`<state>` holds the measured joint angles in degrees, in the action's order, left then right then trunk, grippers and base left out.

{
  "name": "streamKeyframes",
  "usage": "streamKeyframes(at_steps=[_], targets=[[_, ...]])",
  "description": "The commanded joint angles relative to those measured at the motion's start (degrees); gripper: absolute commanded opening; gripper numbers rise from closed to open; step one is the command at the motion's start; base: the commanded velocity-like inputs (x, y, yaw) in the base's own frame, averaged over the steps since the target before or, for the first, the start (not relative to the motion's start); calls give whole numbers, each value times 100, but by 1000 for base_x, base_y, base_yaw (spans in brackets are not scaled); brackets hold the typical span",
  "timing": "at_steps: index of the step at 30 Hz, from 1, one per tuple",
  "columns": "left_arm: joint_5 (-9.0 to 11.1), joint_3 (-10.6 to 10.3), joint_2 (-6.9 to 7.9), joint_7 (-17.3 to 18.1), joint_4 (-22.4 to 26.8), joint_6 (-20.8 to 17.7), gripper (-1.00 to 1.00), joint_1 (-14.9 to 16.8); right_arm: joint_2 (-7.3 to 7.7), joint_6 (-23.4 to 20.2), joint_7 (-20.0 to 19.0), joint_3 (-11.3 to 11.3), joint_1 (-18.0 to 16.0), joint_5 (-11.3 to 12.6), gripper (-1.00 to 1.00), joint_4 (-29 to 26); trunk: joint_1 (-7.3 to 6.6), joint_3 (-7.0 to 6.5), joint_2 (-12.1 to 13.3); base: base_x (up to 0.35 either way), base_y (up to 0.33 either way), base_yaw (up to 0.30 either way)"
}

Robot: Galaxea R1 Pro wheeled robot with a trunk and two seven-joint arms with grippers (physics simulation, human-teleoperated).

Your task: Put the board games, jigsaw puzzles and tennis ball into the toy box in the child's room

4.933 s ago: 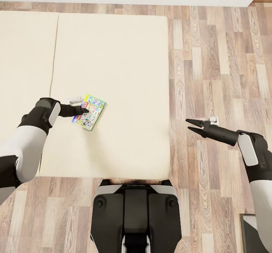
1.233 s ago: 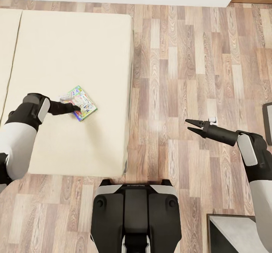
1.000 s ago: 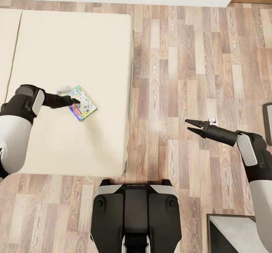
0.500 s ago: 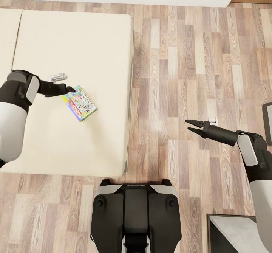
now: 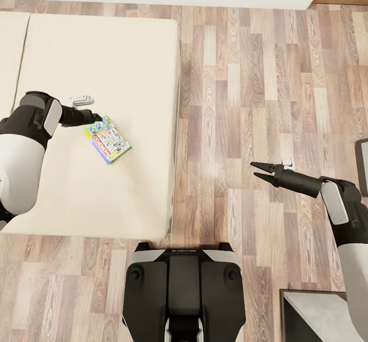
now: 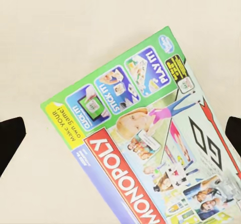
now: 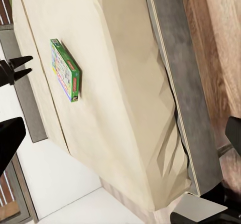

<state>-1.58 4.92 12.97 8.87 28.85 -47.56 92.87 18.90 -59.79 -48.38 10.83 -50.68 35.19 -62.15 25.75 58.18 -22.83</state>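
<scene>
board game [image 5: 108, 139] flat on the cream bed [image 5: 128, 66], cover up, reading "monopoly" in the left wrist view [image 6: 150, 153], turned askew to the mattress edge. left gripper [image 5: 95, 118] at the box's far corner, fingers [image 6: 11, 136] spread wide to either side of it, holding nothing. right gripper [image 5: 257, 171] out over the wood floor [image 5: 255, 76], well apart from the bed, jaws parted and empty. seen side-on from the right wrist, box [image 7: 65, 69] lying alone on the mattress.
</scene>
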Motion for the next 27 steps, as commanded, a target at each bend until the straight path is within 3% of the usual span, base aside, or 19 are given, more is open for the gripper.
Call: streamKeyframes(at_steps=[1,6,15,27], targets=[[-16,26,-10,-47,1,-5,100,8,1,-21,-36,8,-3,-27,100,1,4,7,-9,0,0,0],[-4,28,-62,-275,-23,146,100,23,3,-21,-39,7,0,-35,100,-6,4,18,-9,0,0,0],[-15,27,-268,-367,-127,429,100,29,0,-21,-16,4,38,-39,100,-15,4,77,-9,0,0,0],[-26,23,-342,-376,-139,560,100,34,8,-21,-5,29,121,-31,100,-30,4,186,-9,0,0,0]])
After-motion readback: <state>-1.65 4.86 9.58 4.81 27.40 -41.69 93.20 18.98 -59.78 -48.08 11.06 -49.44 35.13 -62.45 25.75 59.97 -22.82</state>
